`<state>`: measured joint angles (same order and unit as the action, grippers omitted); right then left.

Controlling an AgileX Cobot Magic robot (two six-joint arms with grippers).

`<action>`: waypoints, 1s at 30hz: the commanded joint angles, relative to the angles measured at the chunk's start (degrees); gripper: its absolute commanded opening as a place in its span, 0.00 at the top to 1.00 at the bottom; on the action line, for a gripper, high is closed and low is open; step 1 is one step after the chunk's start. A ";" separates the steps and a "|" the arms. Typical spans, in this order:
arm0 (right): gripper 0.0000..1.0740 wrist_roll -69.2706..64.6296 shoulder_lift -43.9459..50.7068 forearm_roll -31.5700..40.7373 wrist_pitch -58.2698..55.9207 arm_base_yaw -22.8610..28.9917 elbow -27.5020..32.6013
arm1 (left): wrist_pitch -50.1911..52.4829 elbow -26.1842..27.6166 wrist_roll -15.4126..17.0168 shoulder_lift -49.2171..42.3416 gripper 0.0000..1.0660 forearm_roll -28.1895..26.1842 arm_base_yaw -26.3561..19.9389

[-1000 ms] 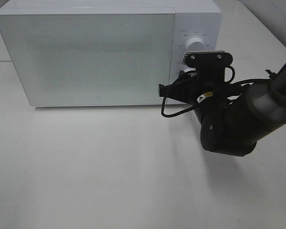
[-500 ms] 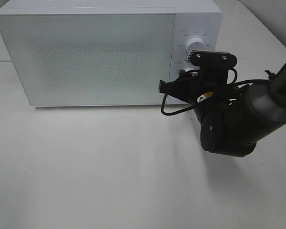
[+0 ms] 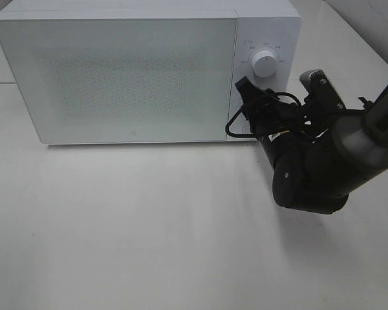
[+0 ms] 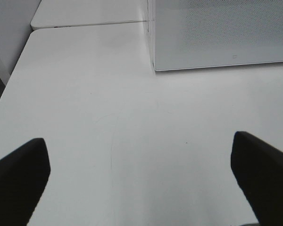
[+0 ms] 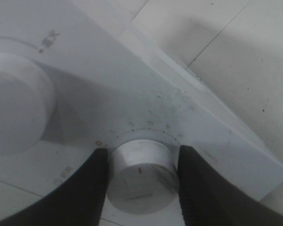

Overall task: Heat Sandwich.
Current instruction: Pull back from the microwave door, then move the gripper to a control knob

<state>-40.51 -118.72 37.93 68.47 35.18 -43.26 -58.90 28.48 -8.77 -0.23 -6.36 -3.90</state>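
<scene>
The sandwich is out of view. The white microwave (image 3: pixel 116 71) stands at the back of the table with its door closed. My right gripper (image 3: pixel 251 111) reaches to its control panel. In the right wrist view the right gripper (image 5: pixel 142 155) has a dark finger (image 5: pixel 85 193) on each side of the lower timer knob (image 5: pixel 140 181) and is shut on it. The upper knob (image 3: pixel 265 63) is uncovered. In the left wrist view my left gripper (image 4: pixel 141 179) hangs open over bare table, holding nothing; it does not show in the exterior view.
The white table (image 3: pixel 149 226) stretches in front of the microwave. The bulky black right arm (image 3: pixel 317 174) hangs over the table's right side. The microwave's left front corner (image 4: pixel 155 66) lies ahead of the left gripper.
My right wrist has rolled clockwise at the lower knob; its camera mount swung from in front of the upper knob to the right, uncovering that knob. The microwave has not moved.
</scene>
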 commanded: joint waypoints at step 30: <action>0.88 -48.93 0.29 -2.75 9.45 0.17 -0.69 | -0.17 -0.17 0.11 -1.60 0.03 -0.17 -0.06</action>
<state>-88.75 -119.12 38.50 68.30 35.12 -43.20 -58.90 28.48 -8.77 -0.23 -6.36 -3.90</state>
